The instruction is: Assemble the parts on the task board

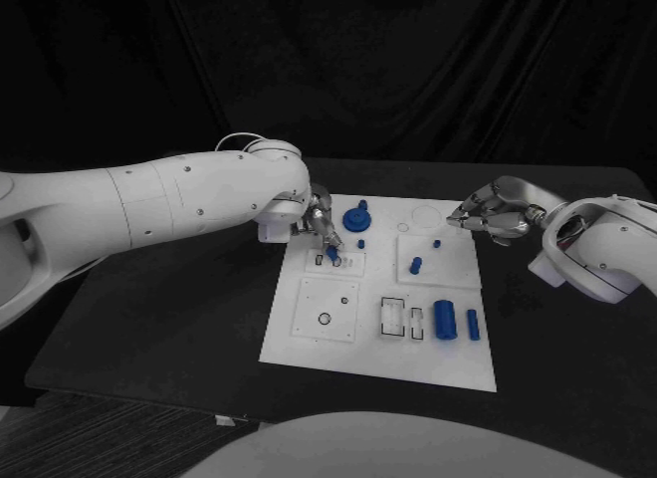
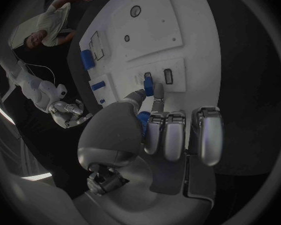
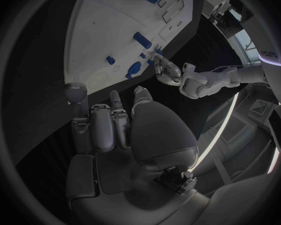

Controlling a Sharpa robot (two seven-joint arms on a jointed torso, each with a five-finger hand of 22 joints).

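Left wrist: robot hand (image 2: 154, 116) pinching blue part (image 2: 148, 78)

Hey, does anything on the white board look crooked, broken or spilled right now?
Nothing stands out. The white task board lies flat, the blue parts look intact, and the left hand holds a small blue piece over a slot.

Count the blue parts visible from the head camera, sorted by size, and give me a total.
Large blue parts: 2
Slim blue rod: 1
Small blue pegs: 4
Blue part pinched by the left hand: 1
Total: 8
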